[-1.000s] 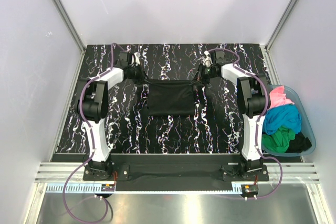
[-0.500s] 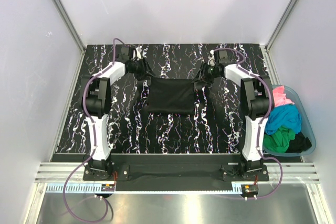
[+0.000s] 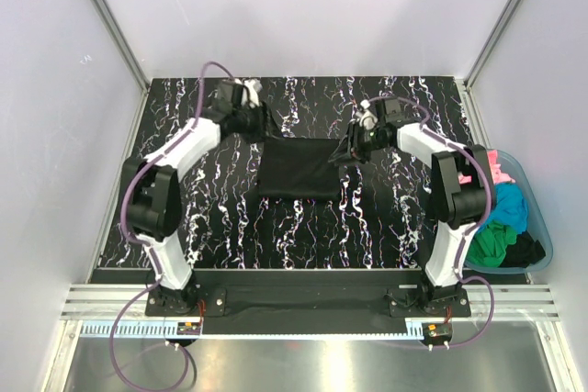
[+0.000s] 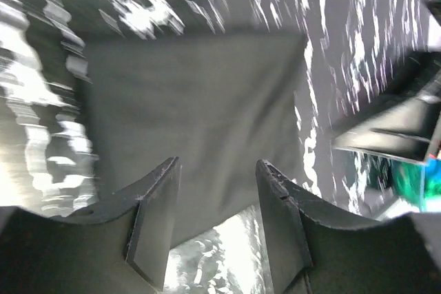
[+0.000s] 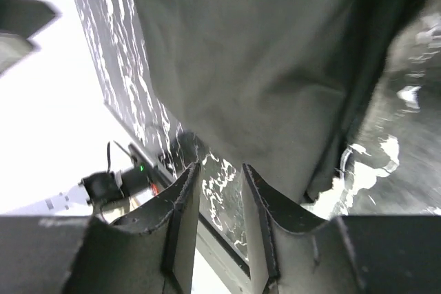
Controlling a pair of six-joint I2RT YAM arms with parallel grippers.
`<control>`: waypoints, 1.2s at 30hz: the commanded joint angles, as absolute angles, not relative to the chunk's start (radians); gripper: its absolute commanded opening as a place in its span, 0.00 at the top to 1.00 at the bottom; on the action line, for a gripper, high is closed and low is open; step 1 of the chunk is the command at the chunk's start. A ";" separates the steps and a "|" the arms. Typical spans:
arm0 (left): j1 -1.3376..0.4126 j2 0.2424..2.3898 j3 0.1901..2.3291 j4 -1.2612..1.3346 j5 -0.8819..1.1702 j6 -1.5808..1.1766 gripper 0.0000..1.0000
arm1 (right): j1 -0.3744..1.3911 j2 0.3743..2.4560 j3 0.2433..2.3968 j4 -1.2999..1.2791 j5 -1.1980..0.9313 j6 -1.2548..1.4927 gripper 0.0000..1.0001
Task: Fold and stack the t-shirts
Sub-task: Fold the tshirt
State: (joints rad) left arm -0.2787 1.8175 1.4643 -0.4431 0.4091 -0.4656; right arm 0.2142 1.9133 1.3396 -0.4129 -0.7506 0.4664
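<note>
black shirt: folded to a flat rectangle on the table, well left of the tub.
tub contents: pink shirt, blue shirt, green shirt, heaped loose inside.
left gripper: jaws parted, nothing between; over the rectangle's far corner, side away from the tub.
right gripper: jaws narrowly parted, empty; by the far corner, tub side.
handling: soft, light, limp; likely to sag or unfold if lifted at one point.
hold: pinch through all layers at two corners, both arms together.
</note>
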 commanded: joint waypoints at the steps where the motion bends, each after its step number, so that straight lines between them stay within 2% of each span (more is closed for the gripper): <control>1: -0.301 1.885 1.323 -0.315 0.503 -0.523 0.48 | 0.250 1.960 1.257 -0.313 -0.865 0.478 0.62; 9: -0.275 1.954 1.239 -0.328 0.460 -0.477 0.48 | 0.232 1.956 1.097 -0.245 -0.700 0.529 0.63; 12: -0.267 1.927 1.294 -0.385 0.446 -0.465 0.48 | 0.232 1.892 1.115 -0.282 -0.712 0.523 0.64; 17: -0.275 1.859 1.379 -0.500 0.408 -0.420 0.47 | 0.233 1.829 1.114 -0.319 -0.779 0.494 0.60; 25: -0.285 1.781 1.146 -0.362 0.530 -0.485 0.47 | 0.298 1.910 1.161 -0.307 -0.836 0.486 0.60; 28: -0.296 1.763 1.051 -0.313 0.505 -0.495 0.47 | 0.296 1.956 1.138 -0.206 -0.841 0.567 0.62; 32: -0.293 1.747 1.015 -0.345 0.422 -0.485 0.48 | 0.296 1.967 1.109 -0.170 -0.793 0.601 0.64; 36: -0.293 1.698 1.107 -0.412 0.359 -0.477 0.47 | 0.295 1.907 1.214 -0.270 -0.729 0.572 0.68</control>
